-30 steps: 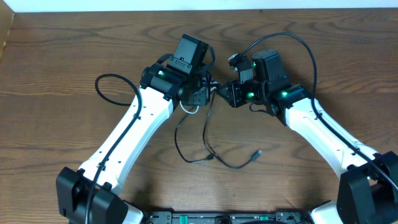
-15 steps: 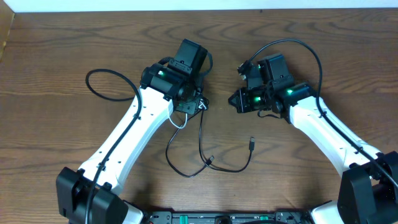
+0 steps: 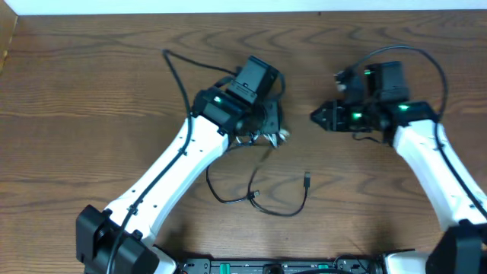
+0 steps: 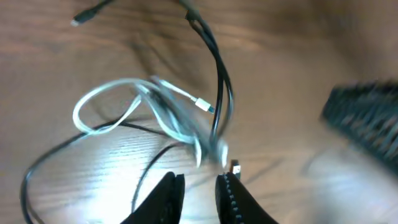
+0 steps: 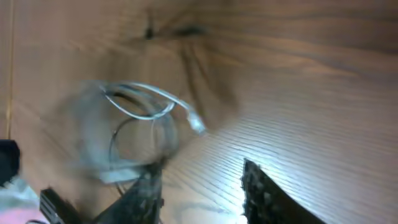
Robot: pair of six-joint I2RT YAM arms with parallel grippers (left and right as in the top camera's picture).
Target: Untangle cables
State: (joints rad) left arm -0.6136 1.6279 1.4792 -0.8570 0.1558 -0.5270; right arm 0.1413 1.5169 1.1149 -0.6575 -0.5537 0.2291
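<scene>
As white cable (image 4: 177, 121) crosses black cable (image 4: 219, 59), right end effector (image 5: 198, 174) gapes

The white cable (image 4: 176, 121) is bunched in loose loops near the desk's middle, one small plug sticking out. The black cable (image 4: 219, 67) runs from the bunch toward 6 o'clock, trailing in slack curves, its end plug pointing to 12 o'clock.
</scene>
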